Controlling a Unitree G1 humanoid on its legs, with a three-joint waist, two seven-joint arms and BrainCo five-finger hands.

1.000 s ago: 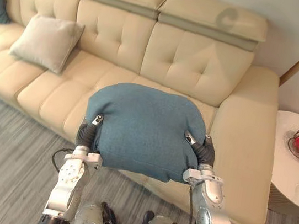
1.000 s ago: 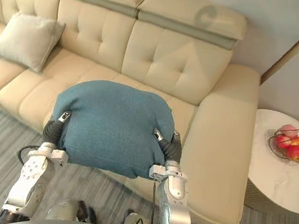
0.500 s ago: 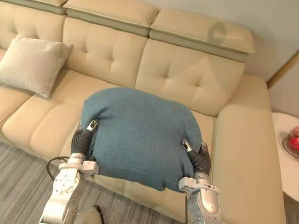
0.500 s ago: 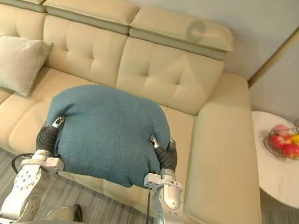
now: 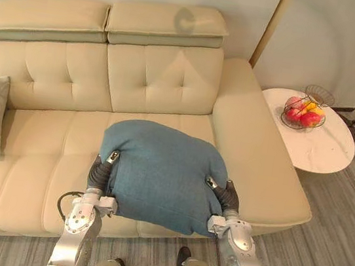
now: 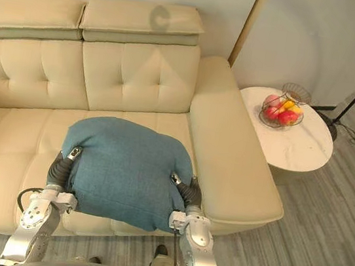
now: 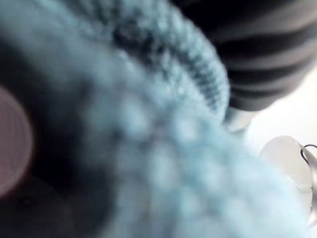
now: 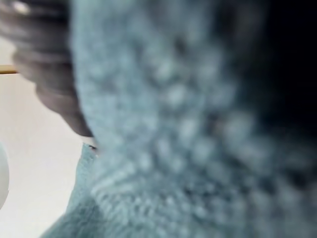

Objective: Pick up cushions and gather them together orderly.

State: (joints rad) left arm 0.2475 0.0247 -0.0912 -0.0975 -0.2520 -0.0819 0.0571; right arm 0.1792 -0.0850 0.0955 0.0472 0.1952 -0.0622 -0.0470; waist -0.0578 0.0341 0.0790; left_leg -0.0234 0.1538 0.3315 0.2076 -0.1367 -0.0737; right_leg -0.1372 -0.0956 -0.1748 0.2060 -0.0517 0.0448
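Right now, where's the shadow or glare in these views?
Left eye view: even light, no glare on the sofa or blue cushion. Left wrist view: the cushion's knit falls into dark shade, with a pinkish round flare at one edge. Right wrist view: knit shading to near black.

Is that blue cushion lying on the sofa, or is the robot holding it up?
Held up: the blue cushion is pinched at its sides by the left hand and right hand, above the sofa seat.
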